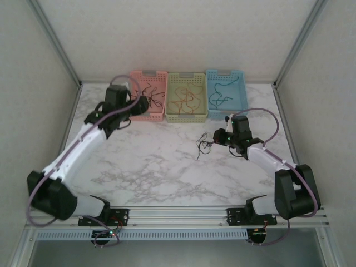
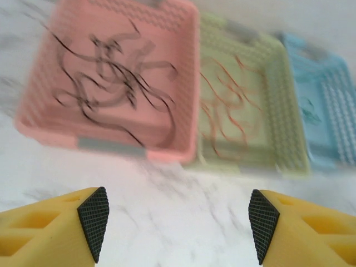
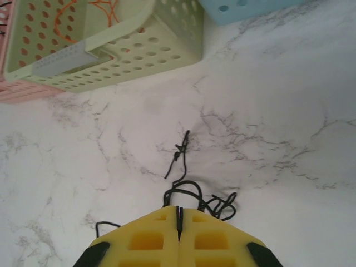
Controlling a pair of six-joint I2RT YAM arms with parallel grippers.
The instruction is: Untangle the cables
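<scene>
**Item 1, left tool** (image 2: 178, 222): is standing wide open and gripping nothing. It is hovering over the bench (image 1: 156, 167), just in front of the pink basket (image 2: 44, 130).

**Item 2, right tool** (image 3: 178, 214): is closing fully, with its tips pinching the near end of the black cable tangle (image 3: 179, 150). The tangle is lying on the bench in front of the green basket (image 3: 139, 50), apart from it.

**Item 3, sorted cables:** black cables (image 2: 117, 72) are lying in the pink basket. Red-orange cables (image 1: 186, 97) are lying in the green basket. Teal cables (image 1: 217, 99) are lying in the blue basket (image 1: 225, 72).
</scene>
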